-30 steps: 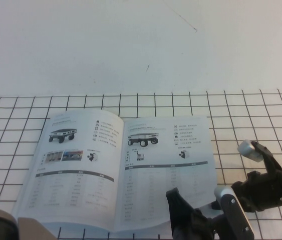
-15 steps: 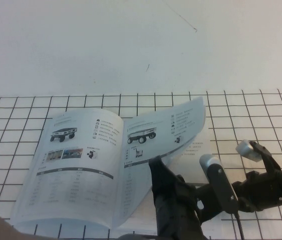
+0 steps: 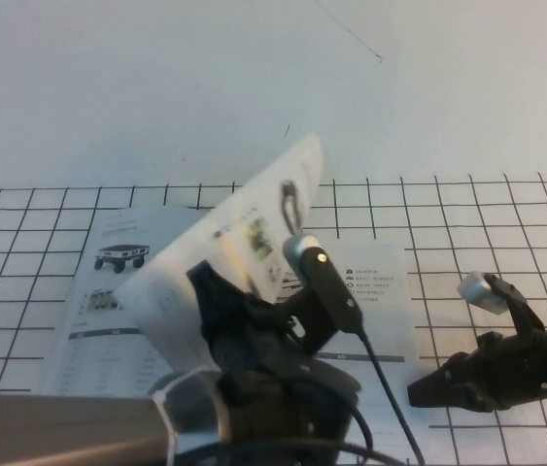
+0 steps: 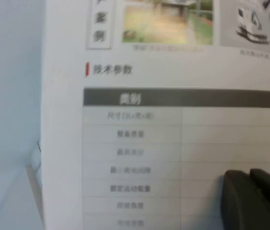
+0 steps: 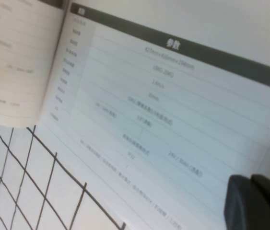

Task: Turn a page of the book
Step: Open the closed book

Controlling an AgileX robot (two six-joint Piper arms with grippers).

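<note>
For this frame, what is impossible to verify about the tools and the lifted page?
- Left tool: high view, its own arm covers its tip; grip on the page unverifiable.
- Right tool: near the book, fingers indistinct.
- Wrist views: table text blurred, finger bases cut off at the edge.

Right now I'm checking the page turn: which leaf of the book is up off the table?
The page over the book's middle, lifted by the left hand; the others lie flat. The right hand rests at the right edge.

I see the book (image 3: 370, 291) lying in thin glossy white paper, the lifted page (image 3: 244, 243) sheened and smooth. The left gripper (image 3: 217, 303) and right gripper (image 3: 428, 390) look matt black plastic. The gridded table (image 3: 506, 223) appears matt white.
</note>
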